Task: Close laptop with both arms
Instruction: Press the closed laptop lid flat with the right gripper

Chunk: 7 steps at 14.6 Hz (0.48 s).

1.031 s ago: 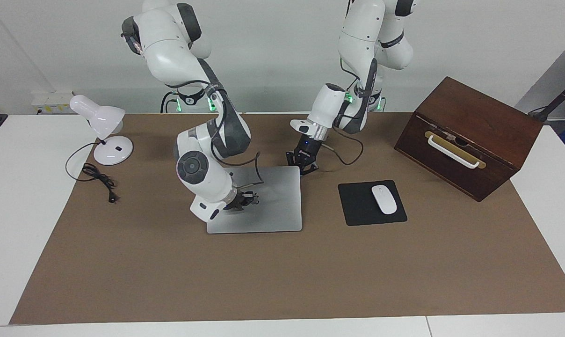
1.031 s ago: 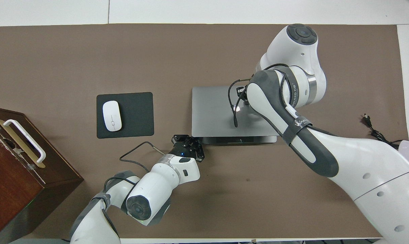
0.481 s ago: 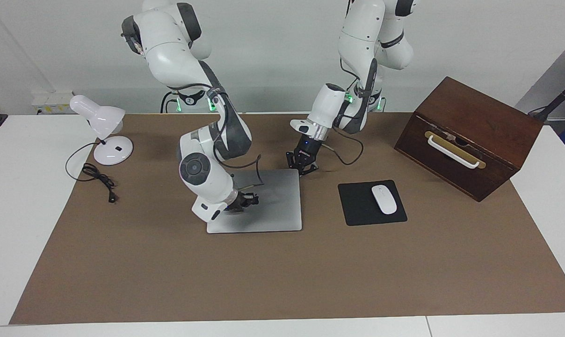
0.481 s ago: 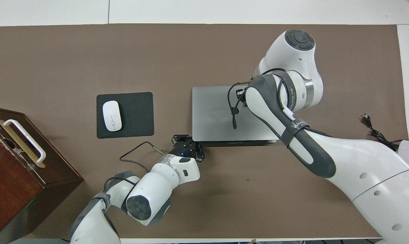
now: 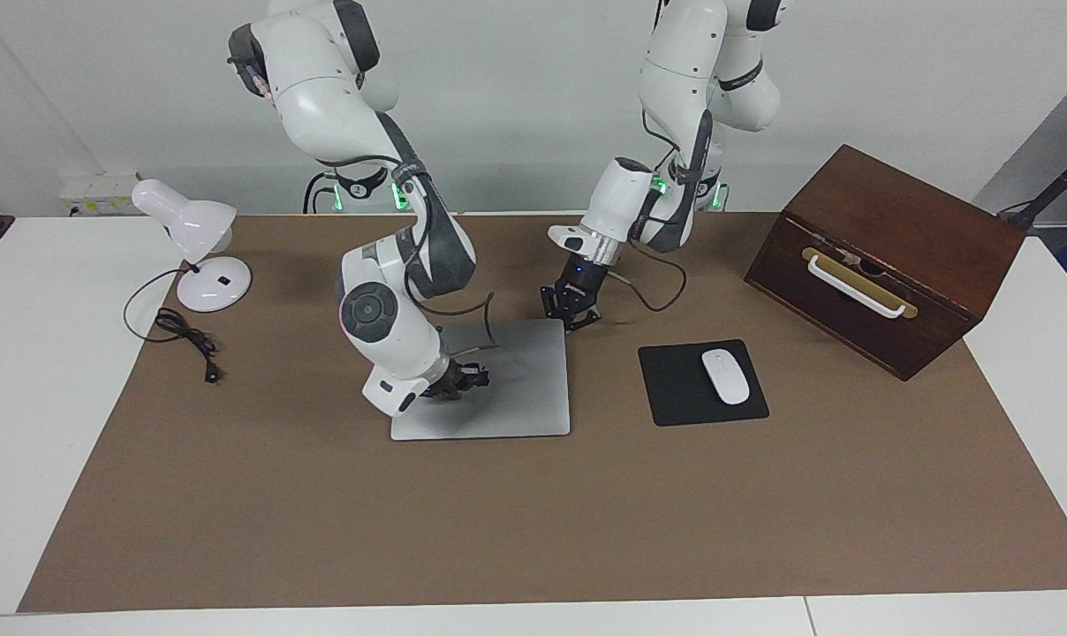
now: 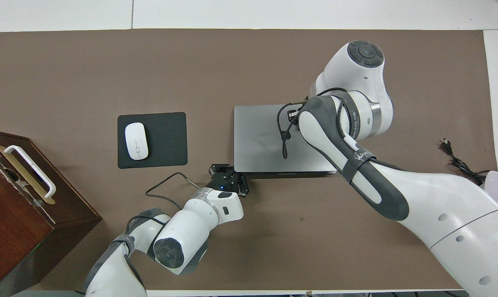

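On the brown mat, laptop (image 5: 516, 389) lies shut: rigid, thin, smooth; press lid flat. Right gripper (image 5: 459, 380) over lid, left gripper (image 5: 571, 314) at hinge corner; finger states unclear

Right gripper (image 5: 457, 380) low, wrist bent steeply, left gripper (image 5: 571, 311) angled well off vertical, forearm sloped

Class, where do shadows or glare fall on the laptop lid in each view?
Facing view: a dark shadow lies on the laptop lid under the right hand, the rest evenly lit. Overhead view: the lid looks uniformly grey, no glare; the right arm hides part of it.
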Each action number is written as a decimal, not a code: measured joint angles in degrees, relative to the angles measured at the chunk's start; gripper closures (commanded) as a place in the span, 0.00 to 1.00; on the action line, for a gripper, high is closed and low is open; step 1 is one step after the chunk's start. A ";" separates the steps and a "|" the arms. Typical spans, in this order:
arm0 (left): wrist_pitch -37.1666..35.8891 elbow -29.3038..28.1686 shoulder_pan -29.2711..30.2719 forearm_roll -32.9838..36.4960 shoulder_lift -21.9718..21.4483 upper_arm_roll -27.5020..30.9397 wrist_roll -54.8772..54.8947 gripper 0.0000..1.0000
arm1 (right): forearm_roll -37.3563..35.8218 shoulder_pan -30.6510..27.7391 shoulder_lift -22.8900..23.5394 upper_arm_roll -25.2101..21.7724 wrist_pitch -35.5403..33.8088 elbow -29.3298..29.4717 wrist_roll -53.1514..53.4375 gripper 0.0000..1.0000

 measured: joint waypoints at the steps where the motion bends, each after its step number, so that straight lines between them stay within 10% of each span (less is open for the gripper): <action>1: 0.00 0.00 0.00 0.00 0.00 0.00 0.01 1.00 | 0.00 0.00 -0.07 0.00 -0.01 0.00 0.00 1.00; 7: 0.01 0.00 0.00 0.00 0.00 0.00 0.06 1.00 | 0.00 -0.08 -2.58 -0.03 -6.70 2.58 0.00 1.00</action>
